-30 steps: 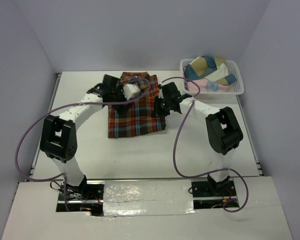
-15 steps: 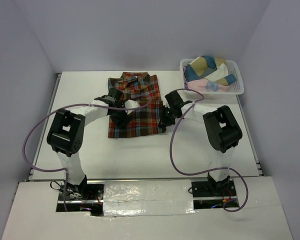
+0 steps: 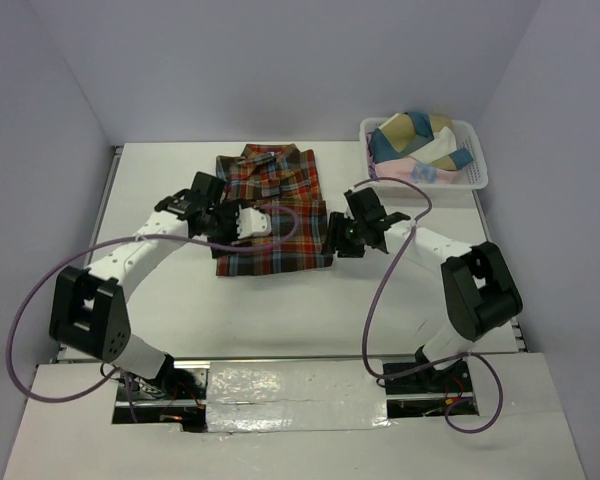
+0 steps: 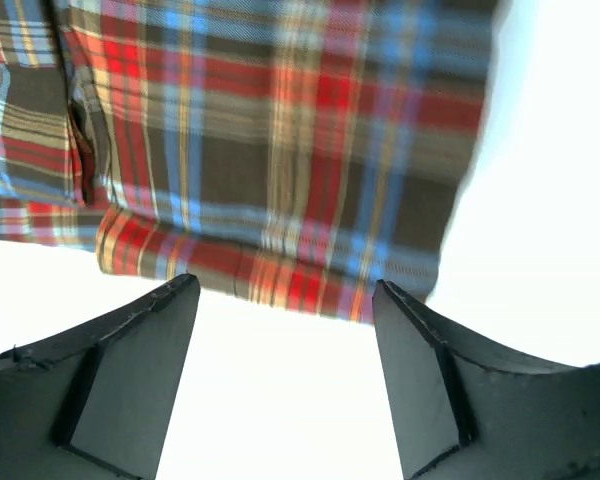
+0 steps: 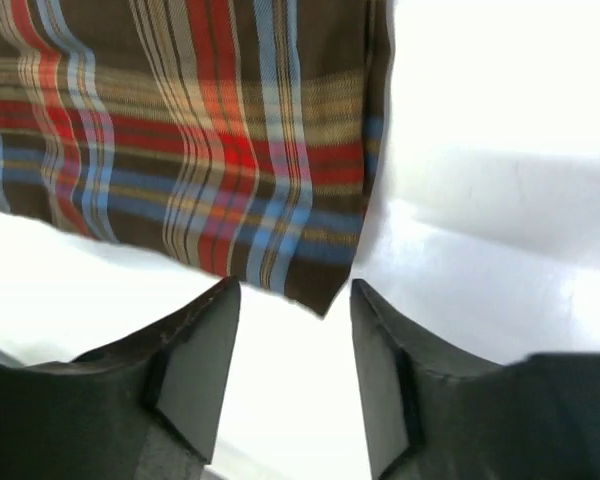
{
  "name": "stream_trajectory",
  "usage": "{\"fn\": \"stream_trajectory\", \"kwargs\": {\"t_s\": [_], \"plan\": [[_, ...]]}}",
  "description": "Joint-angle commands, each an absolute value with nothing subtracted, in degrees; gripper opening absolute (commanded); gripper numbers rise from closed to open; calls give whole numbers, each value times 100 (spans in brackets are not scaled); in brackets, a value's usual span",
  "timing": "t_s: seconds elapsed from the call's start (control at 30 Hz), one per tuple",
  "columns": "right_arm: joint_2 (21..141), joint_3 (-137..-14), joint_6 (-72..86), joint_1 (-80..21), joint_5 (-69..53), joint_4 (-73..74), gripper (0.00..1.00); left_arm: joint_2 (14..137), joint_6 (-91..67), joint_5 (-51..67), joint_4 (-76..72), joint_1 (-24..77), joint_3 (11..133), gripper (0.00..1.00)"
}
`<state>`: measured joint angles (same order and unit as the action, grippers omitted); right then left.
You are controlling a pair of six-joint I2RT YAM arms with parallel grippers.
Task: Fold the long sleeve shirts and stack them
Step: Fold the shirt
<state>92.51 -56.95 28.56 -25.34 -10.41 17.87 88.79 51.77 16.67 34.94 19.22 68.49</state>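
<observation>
**At the shirt's edges: both tools open, nothing picked up yet**

Down at the left tool (image 4: 282, 290), the fingers are spread wide with nothing between them, just bare bench (image 4: 280, 420) in the gap. The plaid shirt (image 3: 280, 250) has an edge running right across in front of the tips, with a corner off to the right of that wrist view. The right tool (image 5: 294, 287) is open too, a bit narrower, and the shirt's near right corner pokes toward the gap between its fingers without being pinched.

From above, the two tools sit on either side of the shirt's lower half, left one at the left edge, right one just beside the right edge. That placement looks deliberate. With one tool per side, they could lift the bottom evenly and carry it up toward the collar, so this is probably the line-up before a grab.

The shirt itself lies flat mid-bench, collar at the far end, hem toward the arms, and already reads as a tidy rectangle with no sleeves sticking out. Flannel stacks in layers, so a shallow pinch could catch only the top one.

Way off at the far right corner, the white basket (image 3: 477, 178) holds more bundled clothes (image 3: 415, 135), well apart from the shirt.
</observation>
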Motion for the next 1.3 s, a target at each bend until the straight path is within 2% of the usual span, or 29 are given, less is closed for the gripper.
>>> {"fn": "stream_trajectory", "kwargs": {"t_s": [0.0,0.17,0.4,0.63,0.77,0.87,0.97,1.1,1.27], "plan": [[9088,-5284,3172,-2514,-1239,1600,58,8439,6607,1356,4105,1960,6190,83],[9421,-5115,3532,-2514,-1493,1206,62,7885,7909,827,3017,1960,4774,88],[9870,-4984,3911,-2505,-1846,616,64,8060,7796,1212,2496,1960,4518,89],[9677,-4544,4218,-2470,-2214,28,64,8025,7945,1195,1680,1960,3789,86],[9142,-4202,4412,-2452,-2347,-123,65,8033,7814,1248,1415,1969,3665,82],[9000,-4105,4605,-2452,-2136,-44,66,8042,7796,1292,1292,1969,3604,65],[9122,-4052,4921,-2426,-1969,-53,67,8042,7840,1353,1301,1978,3551,57],[9246,-3867,5457,-2400,-1820,-657,67,8016,7840,1380,1213,1995,3446,56],[9431,-3972,5651,-2373,-1837,-870,67,8007,7691,1388,941,2013,3392,46]]}}
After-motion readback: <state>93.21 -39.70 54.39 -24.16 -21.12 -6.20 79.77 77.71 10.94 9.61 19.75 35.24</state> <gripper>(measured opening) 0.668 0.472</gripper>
